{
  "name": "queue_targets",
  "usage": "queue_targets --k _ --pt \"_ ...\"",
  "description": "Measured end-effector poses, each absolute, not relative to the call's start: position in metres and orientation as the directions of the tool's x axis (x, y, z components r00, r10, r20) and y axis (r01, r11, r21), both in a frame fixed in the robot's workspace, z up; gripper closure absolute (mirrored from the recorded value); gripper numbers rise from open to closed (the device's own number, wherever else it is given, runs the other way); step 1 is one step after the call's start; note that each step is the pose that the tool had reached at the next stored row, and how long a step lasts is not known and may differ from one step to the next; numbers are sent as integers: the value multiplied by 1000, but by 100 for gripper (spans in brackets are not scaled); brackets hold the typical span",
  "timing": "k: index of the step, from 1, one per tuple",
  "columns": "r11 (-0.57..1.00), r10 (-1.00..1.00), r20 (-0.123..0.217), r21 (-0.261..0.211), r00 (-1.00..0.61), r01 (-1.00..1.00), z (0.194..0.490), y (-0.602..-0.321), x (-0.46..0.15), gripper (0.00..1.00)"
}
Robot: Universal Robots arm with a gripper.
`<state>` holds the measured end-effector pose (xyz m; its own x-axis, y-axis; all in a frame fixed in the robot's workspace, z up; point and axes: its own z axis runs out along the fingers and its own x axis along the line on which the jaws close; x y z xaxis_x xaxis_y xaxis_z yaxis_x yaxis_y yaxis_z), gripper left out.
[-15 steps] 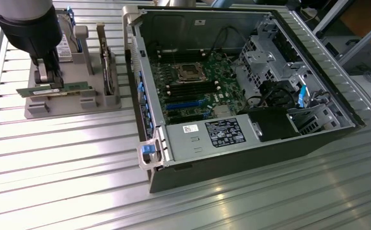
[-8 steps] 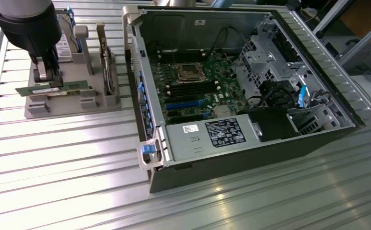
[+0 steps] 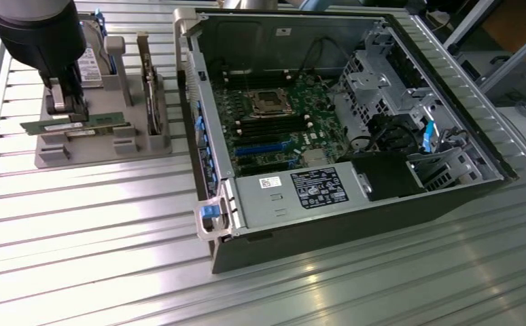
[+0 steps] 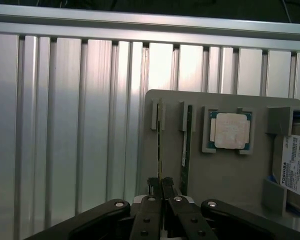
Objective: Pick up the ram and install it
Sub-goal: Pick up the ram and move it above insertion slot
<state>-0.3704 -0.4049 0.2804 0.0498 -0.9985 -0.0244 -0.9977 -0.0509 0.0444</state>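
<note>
- Exterior view: locate the grey holder on the worktop, just beside the open computer case.
- Find the ram held on edge above the holder's slots, on the holder side farthest from the case, directly beneath the arm.
- Note the grip falling near the stick's mid-length.
- Wrist view: confirm the jaws closed on the ram, pinching its thin upper edge with one finger on each face.
- Tell it apart from the twin stick in the holder's neighbouring slot, just beside and untouched.
- Disregard the square processor chip in its pocket further along the holder, and the labelled drive at the holder's far edge.
- Treat the step in hand as the pick-up, judging by the stick apparently raised above its slots.
- Draw straight up, clear of the slot posts; avoid any tilt or side load on so thin a board.
- Hold clear of the twin stick; little room there.
- Check for pivoting about the pinch; regrip if seen.
</note>
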Motion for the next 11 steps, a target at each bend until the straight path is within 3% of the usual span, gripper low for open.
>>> queue_targets --k 11 --pt "-51 -998 -24 44 50 -998 286 -405 -370 88"
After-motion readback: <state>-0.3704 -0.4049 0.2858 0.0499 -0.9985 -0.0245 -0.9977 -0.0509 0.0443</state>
